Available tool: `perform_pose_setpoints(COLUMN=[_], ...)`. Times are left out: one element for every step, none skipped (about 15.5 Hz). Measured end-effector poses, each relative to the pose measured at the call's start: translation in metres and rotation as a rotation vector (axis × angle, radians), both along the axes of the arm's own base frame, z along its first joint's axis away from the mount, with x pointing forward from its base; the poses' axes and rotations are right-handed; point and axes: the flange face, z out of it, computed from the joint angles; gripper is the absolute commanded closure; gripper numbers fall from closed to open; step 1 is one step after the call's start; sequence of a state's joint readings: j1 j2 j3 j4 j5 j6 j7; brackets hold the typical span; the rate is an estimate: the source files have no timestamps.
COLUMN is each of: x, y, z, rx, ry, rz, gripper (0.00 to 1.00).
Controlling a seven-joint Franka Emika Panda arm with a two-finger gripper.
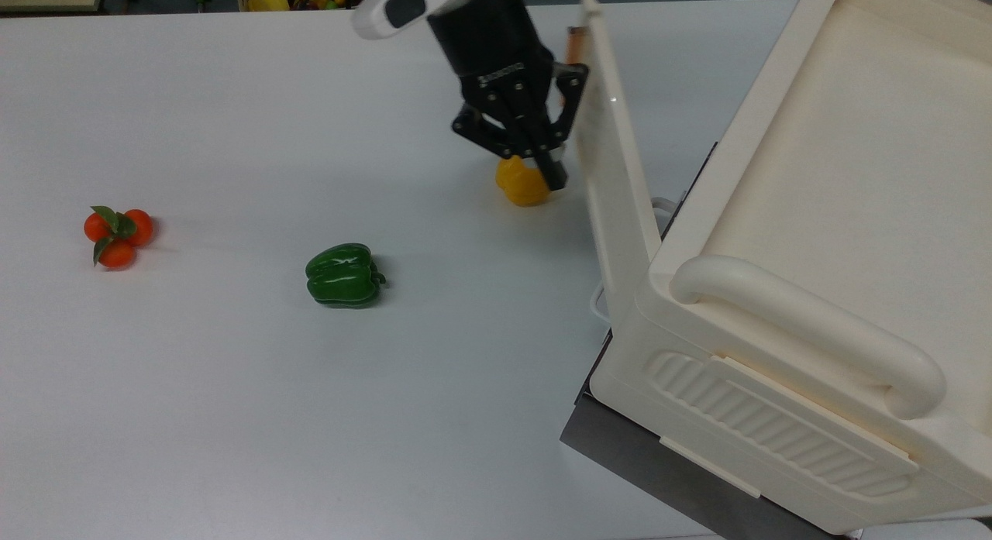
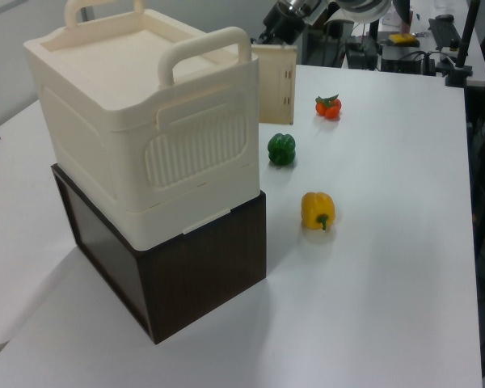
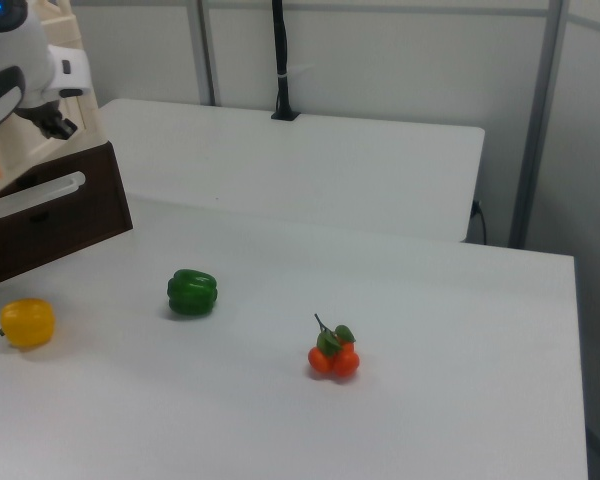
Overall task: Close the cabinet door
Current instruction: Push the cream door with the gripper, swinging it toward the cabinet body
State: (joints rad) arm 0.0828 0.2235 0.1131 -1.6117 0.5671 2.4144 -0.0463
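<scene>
Top view: gripper point(image 1: 542, 156) fingers clenched, empty, beside half-open cabinet door point(image 1: 616, 184), partly hiding yellow pepper point(image 1: 518, 185). Left view shows pepper whole.

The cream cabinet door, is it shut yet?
Not yet. The long cream plastic cabinet door juts out from the big cream cabinet, its orange handle end away from the front.

Lab/office, white worktables point(image 3: 310, 180), partition walls point(image 3: 380, 60); cluttered desk w/ gear point(image 2: 404, 40) behind
</scene>
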Motion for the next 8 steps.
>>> perform_pose_setpoints(x=[-0.002,-0.003,-0.005,-0.007,-0.009,-0.011,-0.013,-0.016], y=[0.008,0.015,0.022,0.029,0.037,0.045,0.055,0.065], z=[0.0,0.0,0.001,0.001,0.001,0.001,0.001,0.001], rx=[0.003,0.005,0.008,0.011,0.013,0.017,0.02,0.024], ry=[0.0,0.001,0.001,0.002,0.002,0.003,0.004,0.005], rz=[0.014,0.025,0.036,0.048,0.061,0.075,0.091,0.108], gripper=[1.0,1.0,1.0,1.0,1.0,1.0,1.0,1.0])
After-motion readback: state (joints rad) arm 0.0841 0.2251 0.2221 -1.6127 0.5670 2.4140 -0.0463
